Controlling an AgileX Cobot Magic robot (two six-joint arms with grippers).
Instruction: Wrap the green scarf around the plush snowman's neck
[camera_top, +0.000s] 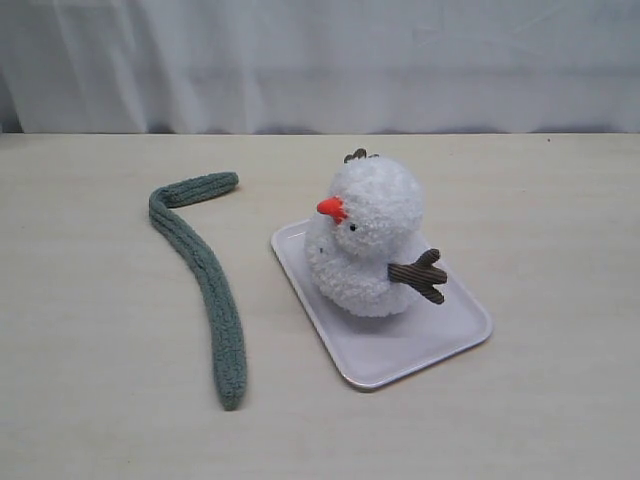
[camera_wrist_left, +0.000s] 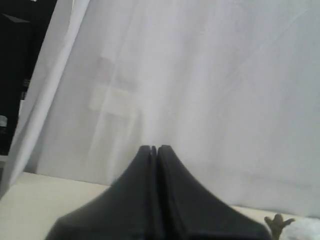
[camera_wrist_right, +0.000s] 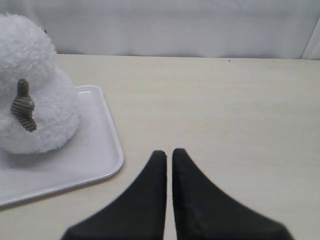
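The plush snowman (camera_top: 372, 240) stands upright on a white tray (camera_top: 455, 335), orange nose pointing left, one brown twig arm (camera_top: 420, 274) sticking out to the right. Its neck crease (camera_top: 335, 236) is bare. The green scarf (camera_top: 205, 268) lies flat on the table left of the tray, curving from the back toward the front. Neither gripper shows in the exterior view. My left gripper (camera_wrist_left: 154, 148) is shut and empty, facing the white curtain. My right gripper (camera_wrist_right: 169, 153) is shut and empty, over bare table beside the tray (camera_wrist_right: 107, 145), with the snowman (camera_wrist_right: 35, 85) off to one side.
A white curtain (camera_top: 320, 60) closes off the back of the pale wooden table (camera_top: 540, 200). A dark gap (camera_wrist_left: 20, 60) shows beside the curtain in the left wrist view.
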